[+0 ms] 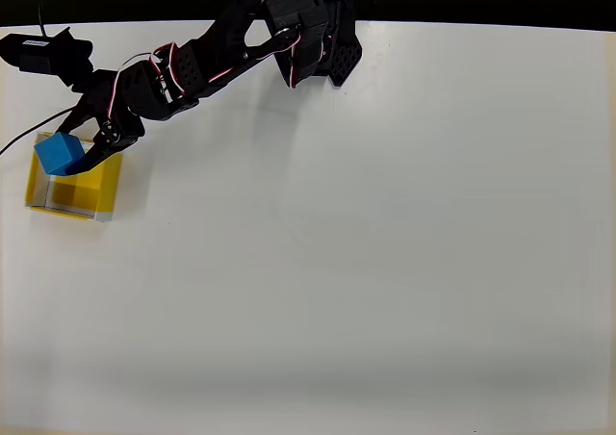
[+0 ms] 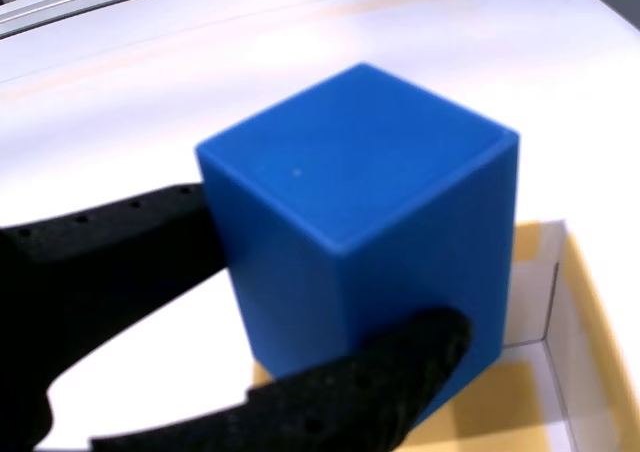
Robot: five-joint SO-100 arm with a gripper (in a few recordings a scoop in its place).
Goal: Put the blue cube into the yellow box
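Above the yellow box [image 1: 75, 187], the fingers [image 1: 81, 152] grip the blue cube [image 1: 59, 153] tilted, 1 corner pointing toward the wrist camera.

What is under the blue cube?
The yellow box is under the blue cube, which the gripper holds above its upper left corner in the overhead view. The floor right beneath the cube is covered.
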